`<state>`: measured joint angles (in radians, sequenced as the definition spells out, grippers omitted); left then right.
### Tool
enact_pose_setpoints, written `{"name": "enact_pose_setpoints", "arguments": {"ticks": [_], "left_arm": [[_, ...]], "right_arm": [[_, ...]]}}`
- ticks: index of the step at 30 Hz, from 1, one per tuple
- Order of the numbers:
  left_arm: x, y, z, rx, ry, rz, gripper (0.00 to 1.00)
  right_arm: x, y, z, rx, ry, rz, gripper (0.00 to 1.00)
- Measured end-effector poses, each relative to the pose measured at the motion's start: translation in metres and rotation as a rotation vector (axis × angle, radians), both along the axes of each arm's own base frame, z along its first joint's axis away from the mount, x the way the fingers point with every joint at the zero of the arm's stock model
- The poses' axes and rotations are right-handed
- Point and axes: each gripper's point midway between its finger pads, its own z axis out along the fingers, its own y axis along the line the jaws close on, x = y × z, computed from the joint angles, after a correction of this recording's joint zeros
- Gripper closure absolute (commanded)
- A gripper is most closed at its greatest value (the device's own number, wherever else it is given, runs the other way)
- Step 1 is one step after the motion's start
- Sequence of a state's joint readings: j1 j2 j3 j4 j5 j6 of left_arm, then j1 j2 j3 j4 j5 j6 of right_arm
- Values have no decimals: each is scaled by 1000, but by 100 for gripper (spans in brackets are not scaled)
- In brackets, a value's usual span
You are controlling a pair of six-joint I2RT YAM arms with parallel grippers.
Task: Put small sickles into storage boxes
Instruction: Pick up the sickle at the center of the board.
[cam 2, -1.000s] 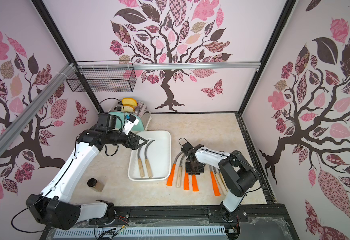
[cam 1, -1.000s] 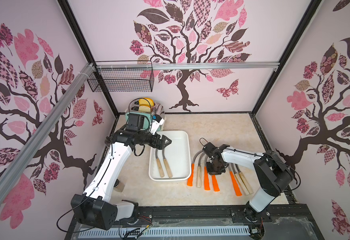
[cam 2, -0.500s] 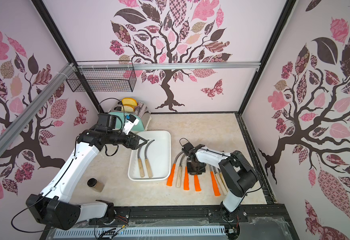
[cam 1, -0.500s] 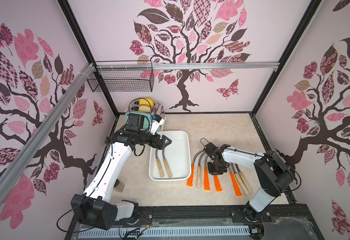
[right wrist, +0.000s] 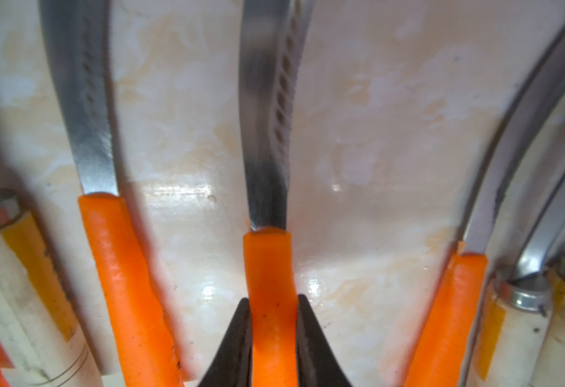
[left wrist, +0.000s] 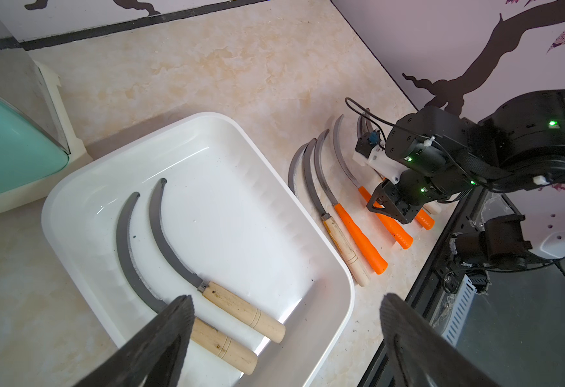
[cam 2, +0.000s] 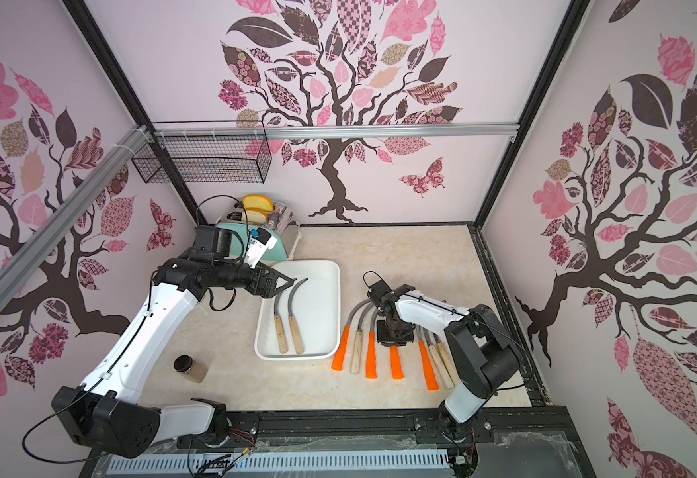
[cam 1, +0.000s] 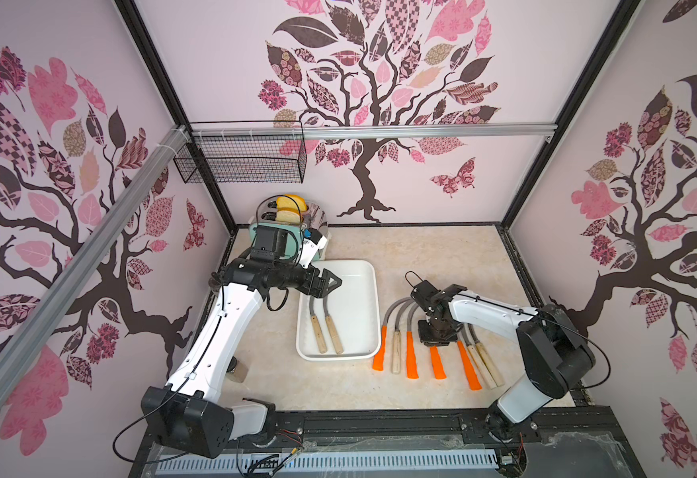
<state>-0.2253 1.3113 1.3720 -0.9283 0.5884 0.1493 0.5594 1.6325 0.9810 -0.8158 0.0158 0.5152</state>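
The storage box, a white tray [cam 1: 373, 289] [cam 2: 335, 298] [left wrist: 341, 284], lies mid-table with two wooden-handled small sickles [cam 1: 326, 331] [cam 2: 288, 331] [left wrist: 240, 310] inside. My left gripper [cam 1: 334, 283] [cam 2: 291, 283] [left wrist: 286, 301] hovers open over the tray's far left part, empty. Right of the tray, several more sickles [cam 1: 396, 347] lie in a row, some orange-handled, some wooden-handled. My right gripper [cam 1: 437, 337] [cam 2: 394, 337] [right wrist: 273, 298] points down in that row, shut on the orange handle [right wrist: 267, 261] of one sickle [cam 1: 437, 366] [cam 2: 396, 364]. I cannot tell whether that sickle is off the table.
A mint toaster with bread [cam 1: 288, 219] stands at the back left, close behind the left wrist. A black wire basket [cam 1: 243, 161] hangs on the wall rail. A small jar [cam 2: 191, 368] sits by the left arm. Neighbouring handles [right wrist: 123, 284] [right wrist: 442, 318] flank the held one.
The orange handle in my right gripper has shifted slightly to the right, away from the tray. The left arm has stayed still.
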Motion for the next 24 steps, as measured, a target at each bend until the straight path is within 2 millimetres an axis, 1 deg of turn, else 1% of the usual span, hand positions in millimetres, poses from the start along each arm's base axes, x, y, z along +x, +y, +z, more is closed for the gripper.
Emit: {"name": "enact_pose_setpoints", "arguments": {"ticks": [8,16,24], "left_arm": [[0,0,0,0,0,0,9],[0,0,0,-1,2,2,9],[0,0,1,-10,10,9,9]], "right_arm": [[14,8,21,38,-51,0,100],[19,13,34,61,-74,2,100],[31,27,50,118,-107,7,100]]}}
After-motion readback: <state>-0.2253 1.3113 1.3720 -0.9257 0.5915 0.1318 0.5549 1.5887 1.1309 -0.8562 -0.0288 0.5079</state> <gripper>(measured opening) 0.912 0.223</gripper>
